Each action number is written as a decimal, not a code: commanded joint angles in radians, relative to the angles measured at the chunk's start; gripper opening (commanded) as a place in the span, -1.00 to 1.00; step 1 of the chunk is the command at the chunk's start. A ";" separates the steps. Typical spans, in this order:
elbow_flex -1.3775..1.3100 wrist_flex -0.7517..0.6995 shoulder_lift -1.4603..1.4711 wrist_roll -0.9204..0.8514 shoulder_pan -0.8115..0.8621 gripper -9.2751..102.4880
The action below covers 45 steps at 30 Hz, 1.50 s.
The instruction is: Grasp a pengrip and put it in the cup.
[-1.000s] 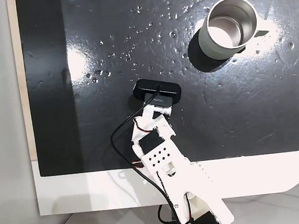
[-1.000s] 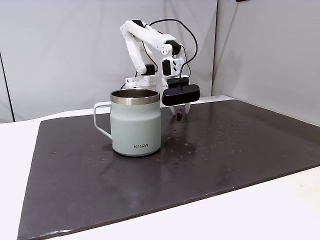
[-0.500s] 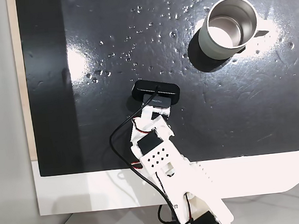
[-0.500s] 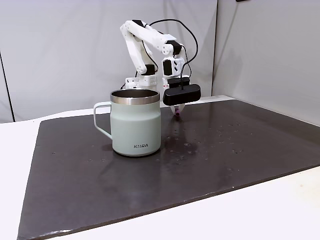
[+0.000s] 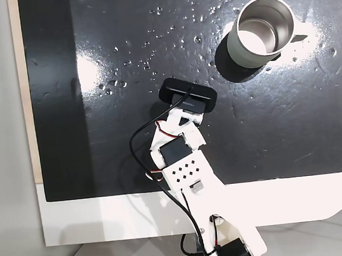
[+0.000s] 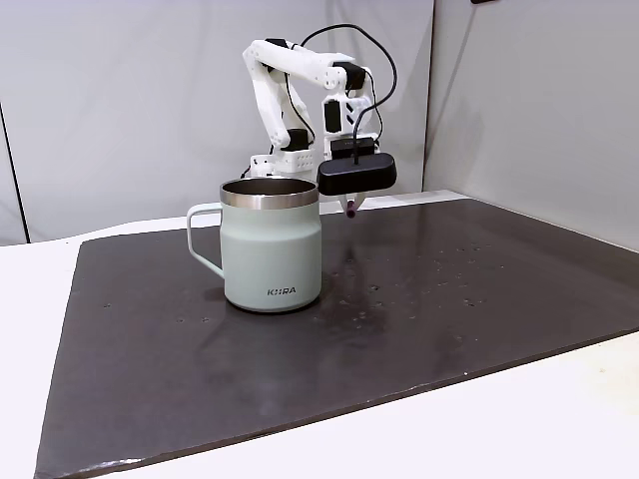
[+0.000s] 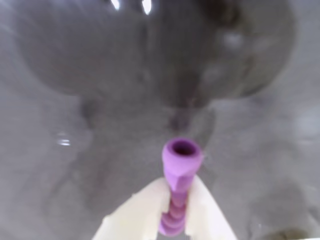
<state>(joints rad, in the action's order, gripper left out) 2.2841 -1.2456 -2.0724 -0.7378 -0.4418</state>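
I have risen off the dark mat [image 6: 479, 299] since a second ago, nearer the round brushed-steel cup [image 6: 271, 245]. My gripper [image 7: 172, 210] pinches the tiny light-purple ribbed pengrip [image 7: 179, 186] between both fingers [image 7: 137, 215] (open end poking beyond my fingertips).

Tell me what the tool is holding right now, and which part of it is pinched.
The tool holds the pengrip, its fingers closed on the lower ribbed end; the open upper end sticks out beyond the fingertips, off the mat.

Ribbed light-purple pengrip [image 7: 179, 187], pale-green steel-rimmed cup [image 6: 271, 244], black mat [image 6: 419, 299].
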 commanded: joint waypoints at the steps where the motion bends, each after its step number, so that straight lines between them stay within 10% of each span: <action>1: -0.176 -0.091 -0.046 -0.041 0.100 -0.83; 19: -0.626 -0.077 -0.083 -0.298 0.660 -0.83; 45: -0.620 0.471 0.140 -0.213 0.701 -0.83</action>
<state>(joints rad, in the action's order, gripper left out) 1.7257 -0.8145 -1.9251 -0.9618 0.2562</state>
